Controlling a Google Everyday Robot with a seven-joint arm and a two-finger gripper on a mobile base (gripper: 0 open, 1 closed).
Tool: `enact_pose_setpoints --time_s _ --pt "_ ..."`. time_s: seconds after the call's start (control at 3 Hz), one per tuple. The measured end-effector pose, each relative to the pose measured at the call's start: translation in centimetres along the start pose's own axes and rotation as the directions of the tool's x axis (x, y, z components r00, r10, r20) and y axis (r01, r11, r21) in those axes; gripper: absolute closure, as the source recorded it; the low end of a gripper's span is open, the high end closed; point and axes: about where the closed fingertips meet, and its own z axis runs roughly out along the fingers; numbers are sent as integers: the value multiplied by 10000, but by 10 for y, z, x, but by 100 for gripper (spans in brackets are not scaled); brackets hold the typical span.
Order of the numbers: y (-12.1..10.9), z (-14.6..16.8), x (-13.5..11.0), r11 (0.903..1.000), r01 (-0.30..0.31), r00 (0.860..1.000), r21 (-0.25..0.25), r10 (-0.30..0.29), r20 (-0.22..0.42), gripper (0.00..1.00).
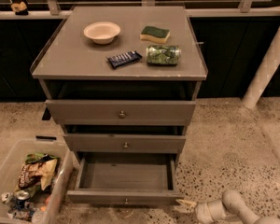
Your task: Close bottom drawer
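Observation:
The bottom drawer [125, 196] of the grey cabinet stands pulled out. Its shallow grey box is empty and its flat front carries a small round knob [126, 201]. The middle drawer [125, 143] and top drawer [121, 112] above it are pushed in further. My gripper [183, 204] is low at the bottom right, just off the right end of the bottom drawer's front, pointing left toward it. My white arm [228, 210] runs off to the lower right.
On the cabinet top lie a bowl [101, 31], a sponge [155, 33], a snack bar [124, 58] and a green can [163, 54]. A clear bin of trash [25, 185] stands on the floor left of the drawer. A white post [266, 64] stands at the right.

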Motion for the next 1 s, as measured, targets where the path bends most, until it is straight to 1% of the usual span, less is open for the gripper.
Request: enact_pose_setpoints --time_s 0.33,0.67,1.0 --pt "-24 2 2 10000 29 10000 16 -29 10 0" --pt "-117 -6 -2 9980 238 9993 578 -221 -306 0" --pt "-117 -4 -2 9982 214 9994 558 -198 -285 0"
